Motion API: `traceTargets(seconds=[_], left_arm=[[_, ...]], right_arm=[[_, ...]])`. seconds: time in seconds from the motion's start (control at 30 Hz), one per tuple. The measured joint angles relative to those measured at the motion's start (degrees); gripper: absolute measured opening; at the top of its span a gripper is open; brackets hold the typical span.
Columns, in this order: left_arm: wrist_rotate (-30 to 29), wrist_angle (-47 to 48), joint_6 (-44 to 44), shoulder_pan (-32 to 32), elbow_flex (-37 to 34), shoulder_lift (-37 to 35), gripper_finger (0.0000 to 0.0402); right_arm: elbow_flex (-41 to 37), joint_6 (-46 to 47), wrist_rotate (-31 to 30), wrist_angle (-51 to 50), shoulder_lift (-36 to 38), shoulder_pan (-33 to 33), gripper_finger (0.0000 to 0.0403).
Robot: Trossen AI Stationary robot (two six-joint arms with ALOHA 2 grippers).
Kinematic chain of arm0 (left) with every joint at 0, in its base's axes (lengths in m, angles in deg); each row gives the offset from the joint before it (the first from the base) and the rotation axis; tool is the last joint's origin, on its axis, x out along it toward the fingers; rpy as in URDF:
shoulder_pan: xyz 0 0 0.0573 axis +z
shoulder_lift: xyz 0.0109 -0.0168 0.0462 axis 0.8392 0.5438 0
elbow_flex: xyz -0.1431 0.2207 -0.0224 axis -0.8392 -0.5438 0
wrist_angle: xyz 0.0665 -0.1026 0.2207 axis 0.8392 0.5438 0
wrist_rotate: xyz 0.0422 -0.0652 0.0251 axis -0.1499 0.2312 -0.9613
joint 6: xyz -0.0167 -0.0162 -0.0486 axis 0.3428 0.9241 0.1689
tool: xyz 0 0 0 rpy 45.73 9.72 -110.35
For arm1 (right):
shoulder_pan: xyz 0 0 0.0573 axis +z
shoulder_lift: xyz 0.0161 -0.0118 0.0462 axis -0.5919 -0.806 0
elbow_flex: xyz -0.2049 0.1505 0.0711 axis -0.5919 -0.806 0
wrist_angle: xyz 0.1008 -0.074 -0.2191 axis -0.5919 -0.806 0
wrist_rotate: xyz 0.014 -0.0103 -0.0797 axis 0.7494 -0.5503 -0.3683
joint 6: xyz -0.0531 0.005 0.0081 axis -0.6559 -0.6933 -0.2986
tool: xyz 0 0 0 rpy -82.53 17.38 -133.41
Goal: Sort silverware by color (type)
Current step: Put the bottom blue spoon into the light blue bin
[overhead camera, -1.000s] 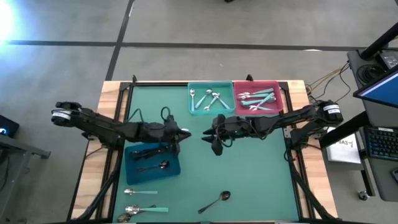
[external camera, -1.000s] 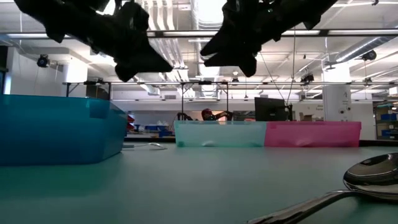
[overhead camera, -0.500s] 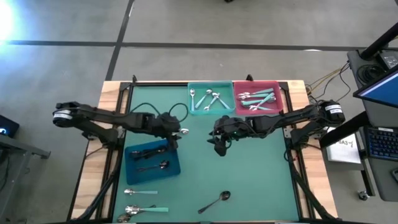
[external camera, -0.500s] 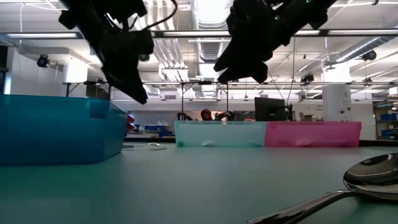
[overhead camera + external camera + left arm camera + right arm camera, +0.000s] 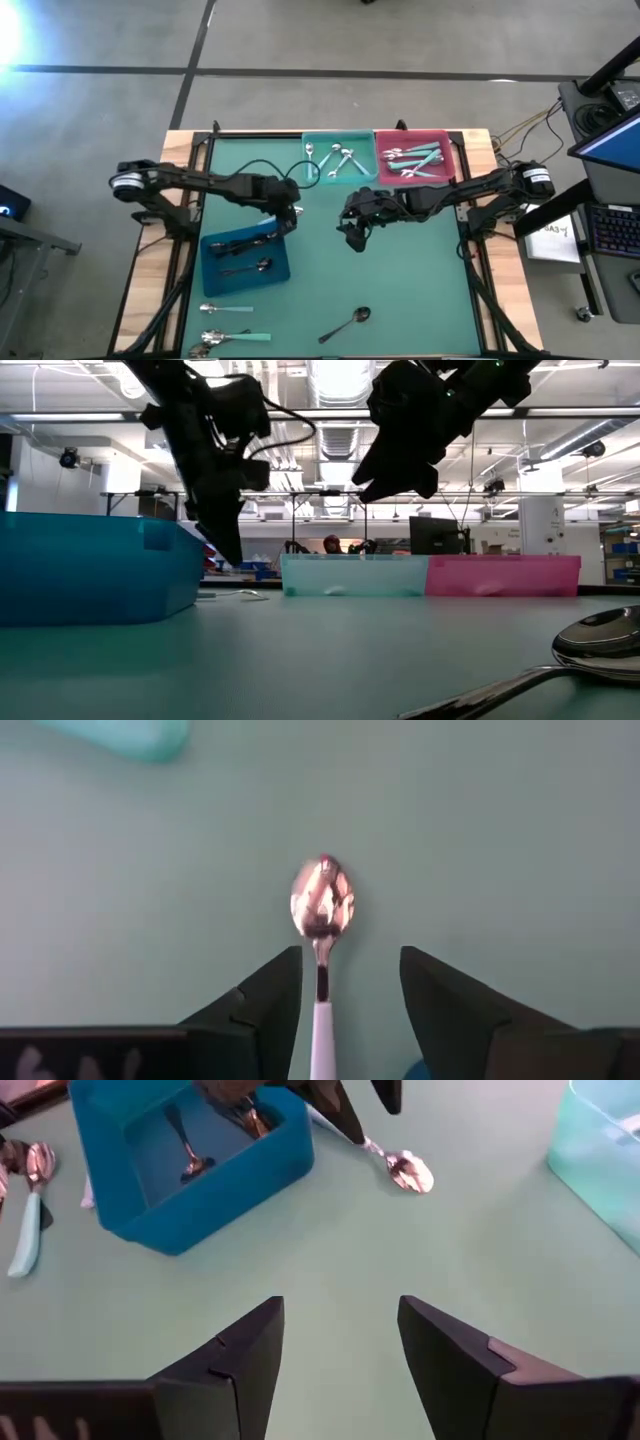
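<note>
- My left gripper [image 5: 340, 995] stands open astride a white-handled spoon [image 5: 321, 910], gripping nothing; descend squarely before closing.
- My right gripper [image 5: 340, 1345] hangs open, empty.

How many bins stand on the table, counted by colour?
blue bin: 1
teal bin: 1
pink bin: 1
Total: 3 bins
</note>
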State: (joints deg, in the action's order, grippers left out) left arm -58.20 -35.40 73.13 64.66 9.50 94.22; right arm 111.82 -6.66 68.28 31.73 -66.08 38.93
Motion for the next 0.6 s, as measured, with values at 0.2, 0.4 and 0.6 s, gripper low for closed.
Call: traceTargets(seconds=[0.2,0.4,0.6], left_arm=[[0.77,0.91,-0.31,0.18,1.3,3.14,0.0153],[0.78,0.72,-0.25,1.14,2.63,4.63,0.0153],[0.72,0.61,-0.24,2.91,2.84,4.91,0.0153]], right_arm=[[0.0,0.04,0.0,-2.14,0.0,0.24,0.0189],[0.0,-0.46,-0.02,-2.49,-0.04,0.24,0.0189],[0.0,-0.83,0.0,-2.5,-0.04,0.24,0.0187]])
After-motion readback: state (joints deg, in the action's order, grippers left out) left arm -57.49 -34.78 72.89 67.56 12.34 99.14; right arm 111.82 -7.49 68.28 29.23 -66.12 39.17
